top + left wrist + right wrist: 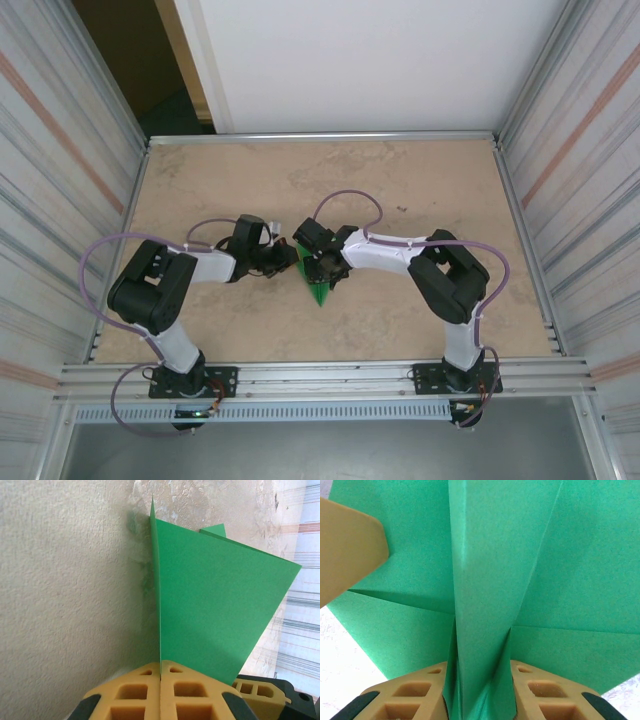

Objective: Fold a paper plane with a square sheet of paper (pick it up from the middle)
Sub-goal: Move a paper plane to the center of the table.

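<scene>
The sheet of paper [320,292] is bright green and folded into a pointed shape with creases, held up between both grippers near the table's middle. My left gripper [161,667] is shut on one thin edge of the paper [215,605], its yellow pads pressed together on it. My right gripper [480,680] is part open around a raised folded ridge of the paper [485,580], which fills the gap between its pads. In the top view the left gripper [293,262] and right gripper [318,268] meet tip to tip, and the paper's point sticks out toward the near edge.
The beige table [400,180] is walled by light striped panels [60,200] on both sides, with a rail [320,375] along the near edge. One left finger [345,550] shows in the right wrist view, and a right finger [255,690] in the left wrist view.
</scene>
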